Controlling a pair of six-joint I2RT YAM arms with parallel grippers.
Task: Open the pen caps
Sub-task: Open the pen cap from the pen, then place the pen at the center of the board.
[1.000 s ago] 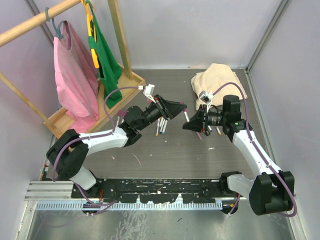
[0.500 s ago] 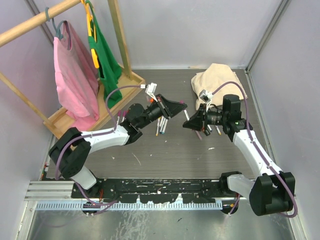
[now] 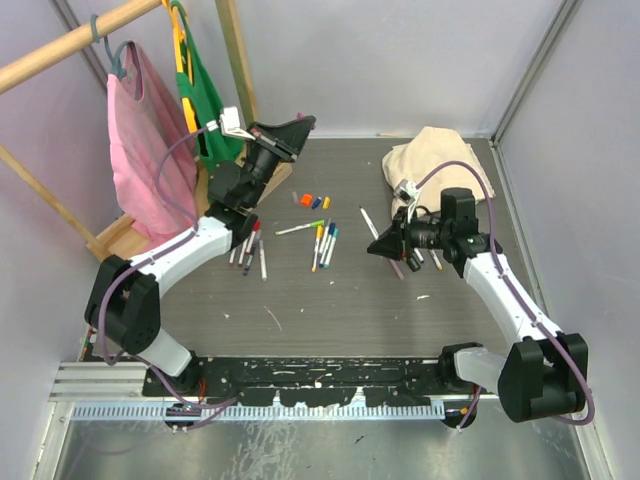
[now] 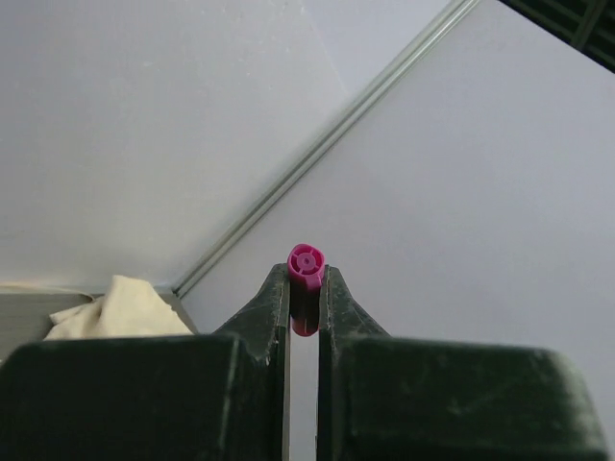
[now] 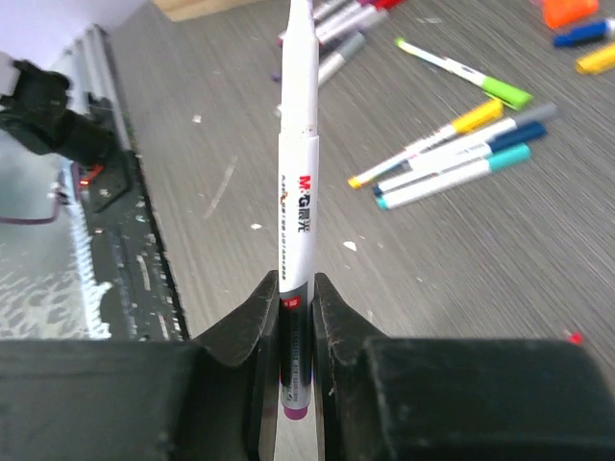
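My left gripper (image 3: 303,122) is raised high at the back left, shut on a magenta pen cap (image 4: 306,261) that sticks out past the fingertips (image 4: 277,288). My right gripper (image 3: 383,247) hovers right of centre, shut on a white pen (image 5: 294,182) with its uncapped tip pointing away. That pen (image 3: 368,222) crosses the jaws. Several capped pens (image 3: 322,242) lie on the table between the arms, seen too in the right wrist view as pens (image 5: 452,154). Loose orange (image 3: 306,200), blue (image 3: 316,203) and yellow (image 3: 326,203) caps lie behind them.
A wooden rack (image 3: 240,90) with pink (image 3: 150,160) and green (image 3: 210,110) garments stands at the back left, close beside the left arm. A beige cloth (image 3: 430,160) lies at the back right. More pens (image 3: 250,250) lie left of centre. The metal rail (image 3: 300,372) runs along the near edge.
The left gripper shut on the cap at the pen's end, then swung up and back to the left with it. The right gripper still holds the pen, now uncapped.
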